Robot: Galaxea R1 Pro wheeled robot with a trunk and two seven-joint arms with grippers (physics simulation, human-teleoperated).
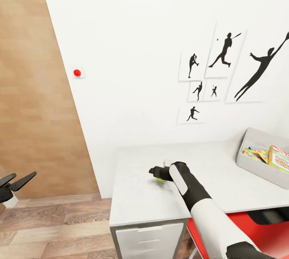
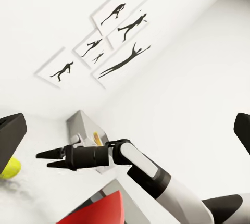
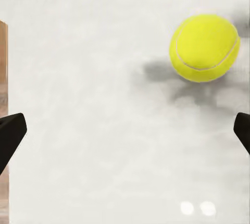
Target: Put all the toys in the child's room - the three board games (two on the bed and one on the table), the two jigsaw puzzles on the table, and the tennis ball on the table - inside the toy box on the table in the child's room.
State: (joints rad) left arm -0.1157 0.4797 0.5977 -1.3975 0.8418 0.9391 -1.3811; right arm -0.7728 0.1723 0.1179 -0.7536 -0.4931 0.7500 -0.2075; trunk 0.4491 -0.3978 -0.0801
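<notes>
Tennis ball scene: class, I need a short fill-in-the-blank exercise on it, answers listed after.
1. The tennis ball lies on the ___.
2. The right gripper hovers over it with jaws ___.
3. The toy box stands by the table's ___ edge in the head view.
4. Wall pictures show black ___.

Answers: table; open; right; silhouettes

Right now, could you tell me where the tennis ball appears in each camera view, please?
Head view: the tennis ball peeks out under the right gripper on the table.
Left wrist view: at the left edge.
Right wrist view: upper right.
Shared landmark: the light speckled tabletop.
</notes>
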